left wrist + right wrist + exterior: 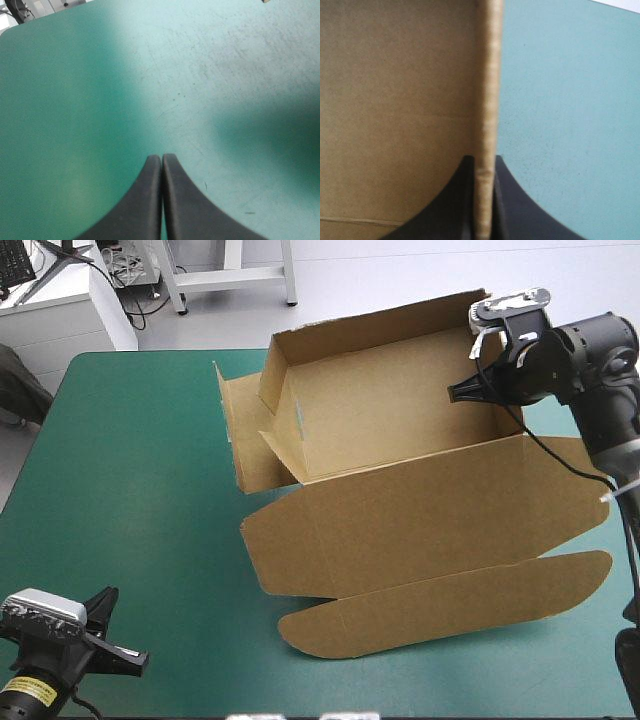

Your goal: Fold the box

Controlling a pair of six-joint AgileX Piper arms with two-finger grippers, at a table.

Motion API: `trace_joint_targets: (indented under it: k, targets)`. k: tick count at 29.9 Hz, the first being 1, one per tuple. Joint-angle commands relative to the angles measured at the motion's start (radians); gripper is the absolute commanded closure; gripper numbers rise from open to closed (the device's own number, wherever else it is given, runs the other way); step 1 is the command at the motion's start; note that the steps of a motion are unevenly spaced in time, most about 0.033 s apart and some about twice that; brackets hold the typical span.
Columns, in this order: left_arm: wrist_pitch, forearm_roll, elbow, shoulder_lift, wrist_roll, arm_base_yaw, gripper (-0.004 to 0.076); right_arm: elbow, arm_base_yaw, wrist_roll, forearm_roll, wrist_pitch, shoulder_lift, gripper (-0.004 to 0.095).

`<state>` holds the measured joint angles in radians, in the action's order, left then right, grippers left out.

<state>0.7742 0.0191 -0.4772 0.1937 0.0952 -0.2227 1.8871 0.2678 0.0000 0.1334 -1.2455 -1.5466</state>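
Observation:
The brown box (400,430) stands in the middle of the table as an open tray with its back and left walls raised. Its lid (430,530) lies flat toward the front, ending in a rounded flap. My right gripper (470,390) is at the tray's right wall, shut on that wall's edge (486,100), one black finger on each side. The box's inside shows to one side of the wall and teal-green cover to the other. My left gripper (125,635) hovers at the table's front left corner, far from the box, shut on nothing (162,160).
A loose side flap (245,435) of the box sticks out from its left end. Bare teal-green cover (120,500) fills the table's left half. The table's far edge runs just behind the box.

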Motion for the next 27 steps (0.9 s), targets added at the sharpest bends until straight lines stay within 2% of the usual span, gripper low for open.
trace_joint_targets:
  k: [1, 4, 6, 9, 11, 12, 18, 23, 27]
  targets:
    - [-0.145, -0.067, -0.024, 0.012, -0.013, 0.003, 0.0713, 0.032, -0.004, 0.022, 0.016, -0.009, 0.068, 0.0928]
    - [-0.201, -0.12, -0.024, 0.012, -0.013, 0.003, 0.0631, 0.03, -0.004, 0.029, 0.014, -0.009, 0.068, 0.0928]
    - [-0.219, -0.152, -0.024, 0.012, -0.011, 0.003, 0.0539, 0.03, -0.004, 0.029, 0.013, -0.009, 0.058, 0.0928]
    - [-0.232, -0.203, -0.024, 0.012, -0.009, 0.003, 0.0336, 0.03, -0.004, 0.029, 0.009, -0.009, 0.047, 0.0928]
    - [-0.252, -0.221, -0.024, 0.012, -0.009, 0.003, 0.0239, 0.03, -0.004, 0.029, -0.001, -0.009, 0.045, 0.0928]
    - [-0.259, -0.223, -0.024, 0.012, -0.009, 0.003, 0.0214, 0.03, -0.004, 0.029, -0.006, -0.009, 0.045, 0.0928]
    - [-0.266, -0.349, -0.024, 0.012, 0.0, 0.003, 0.0225, 0.03, -0.004, 0.029, -0.01, -0.009, 0.045, 0.0928]
    - [-0.307, -0.324, -0.024, 0.029, 0.055, 0.003, 0.0225, 0.03, -0.004, 0.021, -0.01, -0.009, 0.045, 0.0928]
    - [-0.363, -0.291, -0.055, 0.12, 0.055, 0.003, 0.0268, 0.03, -0.004, 0.016, -0.01, -0.009, 0.045, 0.0928]
